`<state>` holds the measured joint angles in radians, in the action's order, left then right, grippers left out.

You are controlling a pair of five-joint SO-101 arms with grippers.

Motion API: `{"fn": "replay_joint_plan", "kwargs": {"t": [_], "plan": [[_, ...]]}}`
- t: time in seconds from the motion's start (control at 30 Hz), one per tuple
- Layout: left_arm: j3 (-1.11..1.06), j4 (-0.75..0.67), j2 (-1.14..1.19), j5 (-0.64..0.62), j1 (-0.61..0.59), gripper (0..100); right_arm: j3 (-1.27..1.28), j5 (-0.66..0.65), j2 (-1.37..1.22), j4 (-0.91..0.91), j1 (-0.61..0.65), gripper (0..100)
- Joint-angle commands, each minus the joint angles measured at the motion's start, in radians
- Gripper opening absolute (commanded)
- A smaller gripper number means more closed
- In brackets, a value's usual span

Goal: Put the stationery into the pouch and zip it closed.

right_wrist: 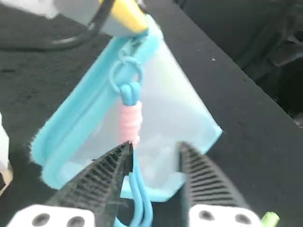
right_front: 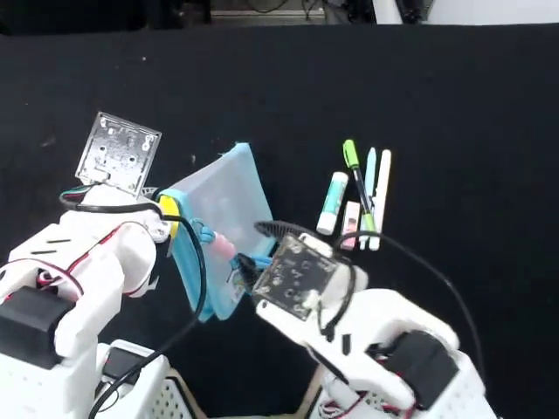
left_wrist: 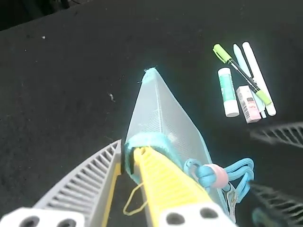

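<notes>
On black table [right_front: 454, 105], saw pouch [right_front: 223, 205] tilted up, one end clamped in left gripper [left_wrist: 129, 153]. Saw right gripper [right_wrist: 154, 158] spread open over pink zipper bead [right_wrist: 129, 120]. Noted glue stick [right_front: 333, 202], highlighter [right_front: 358, 179], pens [right_front: 382, 196] loose beside pouch.

High camera overlooks the table [right_front: 454, 96] — both wrist cameras, close in, share the pouch [left_wrist: 161, 118].
</notes>
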<state>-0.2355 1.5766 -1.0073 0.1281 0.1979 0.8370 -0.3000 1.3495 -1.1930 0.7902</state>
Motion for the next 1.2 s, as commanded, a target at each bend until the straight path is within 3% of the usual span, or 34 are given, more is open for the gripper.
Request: {"fn": "replay_joint_plan", "kwargs": {"t": [0.0, 0.3, 0.47, 0.57, 0.6, 0.93, 1.17], "plan": [[0.039, -0.011, -0.002, -0.008, 0.004, 3, 0.038, 0.006, 0.015, 0.104, 0.055, 23.9], [0.039, -0.005, -0.003, -0.008, 0.008, 3, 0.246, -0.002, 0.005, 0.411, 0.092, 19.4], [0.039, -0.005, -0.003, -0.008, 0.008, 3, 0.286, -0.002, 0.005, 0.454, 0.092, 18.2], [0.039, -0.005, -0.003, -0.008, 0.008, 3, 0.292, -0.002, 0.015, 0.439, 0.092, 1.4], [0.039, -0.005, -0.003, -0.008, 0.008, 3, 0.291, -0.003, 0.016, 0.431, 0.092, 1.0], [0.039, -0.011, -0.003, -0.008, 0.001, 3, 0.117, -0.011, 0.081, 0.058, 0.097, 1.1], [0.038, -0.028, 0.008, -0.005, 0.001, 3, 0.107, -0.201, 0.246, -0.203, 0.172, 1.1]]}}
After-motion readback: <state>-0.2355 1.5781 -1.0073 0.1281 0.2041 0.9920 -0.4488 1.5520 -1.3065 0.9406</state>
